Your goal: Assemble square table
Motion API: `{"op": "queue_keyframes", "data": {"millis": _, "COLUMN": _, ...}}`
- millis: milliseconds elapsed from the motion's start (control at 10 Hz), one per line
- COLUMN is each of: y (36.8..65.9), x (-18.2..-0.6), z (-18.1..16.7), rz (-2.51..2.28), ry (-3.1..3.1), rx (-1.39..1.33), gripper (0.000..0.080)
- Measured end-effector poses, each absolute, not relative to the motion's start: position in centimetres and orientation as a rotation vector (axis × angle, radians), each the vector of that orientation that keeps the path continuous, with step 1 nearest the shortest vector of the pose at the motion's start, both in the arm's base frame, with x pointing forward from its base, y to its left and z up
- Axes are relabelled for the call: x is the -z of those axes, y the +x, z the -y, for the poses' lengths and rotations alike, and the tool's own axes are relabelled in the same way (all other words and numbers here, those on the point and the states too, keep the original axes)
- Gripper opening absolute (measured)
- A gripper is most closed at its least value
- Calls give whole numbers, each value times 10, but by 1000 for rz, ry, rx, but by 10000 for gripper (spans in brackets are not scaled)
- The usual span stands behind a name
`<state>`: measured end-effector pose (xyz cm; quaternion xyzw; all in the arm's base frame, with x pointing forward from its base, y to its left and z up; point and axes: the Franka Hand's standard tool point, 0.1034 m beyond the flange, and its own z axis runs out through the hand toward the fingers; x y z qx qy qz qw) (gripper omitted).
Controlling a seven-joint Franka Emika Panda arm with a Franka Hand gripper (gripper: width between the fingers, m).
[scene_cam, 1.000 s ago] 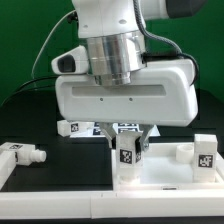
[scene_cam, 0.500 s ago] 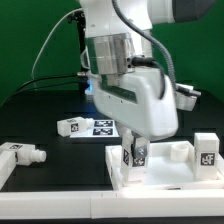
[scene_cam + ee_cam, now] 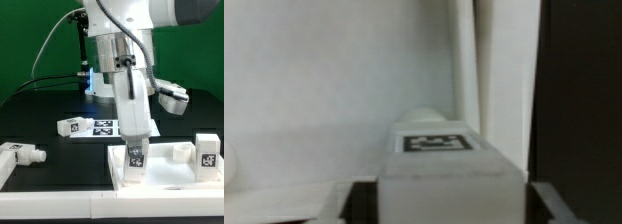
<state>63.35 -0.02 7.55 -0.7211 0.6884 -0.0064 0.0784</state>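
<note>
Exterior view: fingers [image 3: 132, 143] clasp upright leg [image 3: 134, 157] on square panel [image 3: 168, 176].

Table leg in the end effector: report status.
End effector shut on leg. Leg upright at panel corner. Second leg apart, exterior view's right, not obstructing.

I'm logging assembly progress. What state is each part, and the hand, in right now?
hand: shut on the gripped leg
gripped leg: upright on the square panel, held
square panel: lying flat
right leg: upright at the panel's corner, free
far leg: on its side, loose
left leg: on its side, loose
</note>
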Motion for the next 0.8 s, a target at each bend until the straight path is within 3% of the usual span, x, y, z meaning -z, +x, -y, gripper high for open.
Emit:
{"op": "queue_keyframes", "data": {"millis": 300, "y": 632, "x": -75, "z": -8, "rz": -1386, "ry": -2654, "rx": 83, "gripper": 609}}
{"op": "queue_keyframes", "data": {"millis": 600, "y": 632, "x": -74, "z": -7, "rz": -1152, "ry": -2769, "rx": 102, "gripper": 648}}
{"op": "queue_keyframes", "data": {"millis": 800, "y": 633, "x": -75, "z": 0, "rz": -628, "ry": -2970, "rx": 144, "gripper": 649}}
